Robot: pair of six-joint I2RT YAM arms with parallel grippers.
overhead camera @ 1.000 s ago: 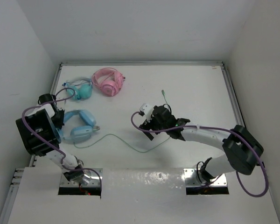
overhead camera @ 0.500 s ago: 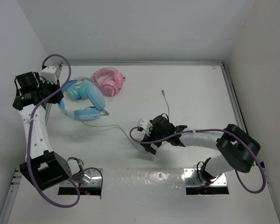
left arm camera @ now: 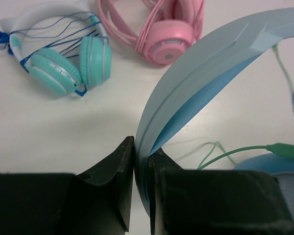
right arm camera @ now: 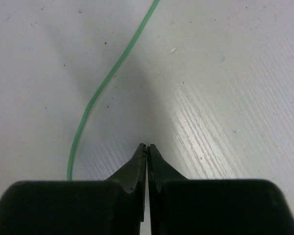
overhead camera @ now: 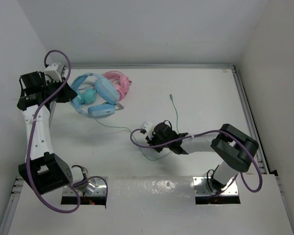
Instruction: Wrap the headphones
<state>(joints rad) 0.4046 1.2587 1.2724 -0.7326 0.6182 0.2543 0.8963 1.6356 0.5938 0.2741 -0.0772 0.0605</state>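
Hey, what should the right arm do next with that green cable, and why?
Probably open the right gripper and shift it sideways over the cable before closing. Its jaws look shut on nothing, and the cable runs beside them rather than between them. The left gripper clamps the headphones by the headband.

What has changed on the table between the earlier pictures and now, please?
The left gripper, still gripping the light-blue headphones, carried them toward the far-left corner, up by the teal headphones. The right gripper moved nearer and leftward, came down beside the pale-green cable and shut its fingers. The cable is not visibly between them. The pink headphones and teal headphones stayed put.
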